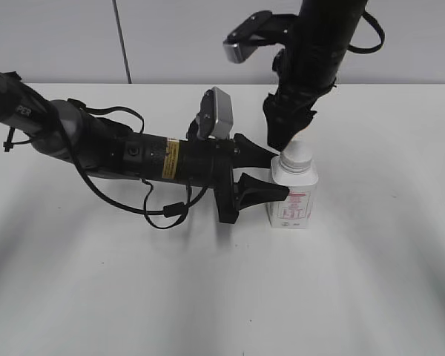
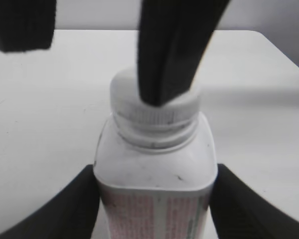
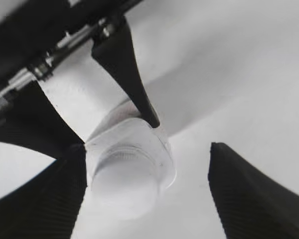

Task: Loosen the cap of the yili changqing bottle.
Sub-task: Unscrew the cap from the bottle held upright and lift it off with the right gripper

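Yili changqing bottle [image 1: 293, 196] stands upright on the white worktop [image 1: 371, 282]; its label is red print, too small and blurred to read, and the only other writing is a yellow sticker on the left arm, also illegible, and white lettering further up that arm. Left gripper [image 1: 271, 176] is clamped on the bottle body from the left, a finger on each side. Right gripper [image 3: 139, 199] hangs spread over the white cap [image 1: 297, 154]: one finger meets the cap's edge, the other is clear, and the fingertips are in view.

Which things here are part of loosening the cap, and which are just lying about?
Job: bottle, cap, left pincer gripping the bottle, right pincer open over the cap.
Lying about: only the table shows.
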Controlling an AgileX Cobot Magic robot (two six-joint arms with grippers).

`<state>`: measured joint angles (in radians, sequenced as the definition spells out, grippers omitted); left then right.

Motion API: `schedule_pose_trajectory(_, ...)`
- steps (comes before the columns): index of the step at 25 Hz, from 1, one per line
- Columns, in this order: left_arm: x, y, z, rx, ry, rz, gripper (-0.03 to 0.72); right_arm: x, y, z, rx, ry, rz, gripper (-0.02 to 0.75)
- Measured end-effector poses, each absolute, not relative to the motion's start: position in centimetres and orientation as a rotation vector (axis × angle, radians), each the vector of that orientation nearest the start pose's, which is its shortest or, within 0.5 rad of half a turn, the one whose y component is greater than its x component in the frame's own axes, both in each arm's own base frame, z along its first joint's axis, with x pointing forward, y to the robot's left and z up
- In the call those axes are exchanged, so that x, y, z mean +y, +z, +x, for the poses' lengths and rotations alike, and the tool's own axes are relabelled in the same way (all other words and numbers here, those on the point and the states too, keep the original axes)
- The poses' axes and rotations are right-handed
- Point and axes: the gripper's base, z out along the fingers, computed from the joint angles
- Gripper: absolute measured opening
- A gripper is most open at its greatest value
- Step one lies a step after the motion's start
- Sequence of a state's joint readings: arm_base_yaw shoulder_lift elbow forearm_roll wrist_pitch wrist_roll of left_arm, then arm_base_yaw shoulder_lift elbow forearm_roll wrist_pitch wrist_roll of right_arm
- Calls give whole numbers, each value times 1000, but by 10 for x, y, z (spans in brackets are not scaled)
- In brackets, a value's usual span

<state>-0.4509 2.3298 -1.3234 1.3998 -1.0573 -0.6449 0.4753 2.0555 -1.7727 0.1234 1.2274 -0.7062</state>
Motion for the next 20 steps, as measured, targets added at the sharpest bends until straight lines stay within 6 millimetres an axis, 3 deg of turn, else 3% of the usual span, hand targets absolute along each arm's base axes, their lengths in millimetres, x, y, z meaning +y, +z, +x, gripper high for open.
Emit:
schedule_pose_trajectory(3,-258,88,353,1402,-1029,1450,416,208,257,374,2569,211,-1404,592)
schedule_pose_trajectory(6,-258,88,353,1402,-1029,1450,416,207,271,371,2715,268,-1053,590)
schedule_pose_trajectory(8,-258,88,353,1402,-1029,1451,416,206,272,371,2829,297,-748,589)
schedule_pose_trajectory(11,-258,88,353,1402,-1030,1451,416,204,268,370,2916,297,-478,588)
schedule_pose_trajectory(17,-258,88,353,1401,-1030,1451,416,198,239,360,3037,237,-401,588)
schedule_pose_trajectory(20,-258,88,353,1401,-1030,1451,416,197,235,358,3051,233,-399,587)
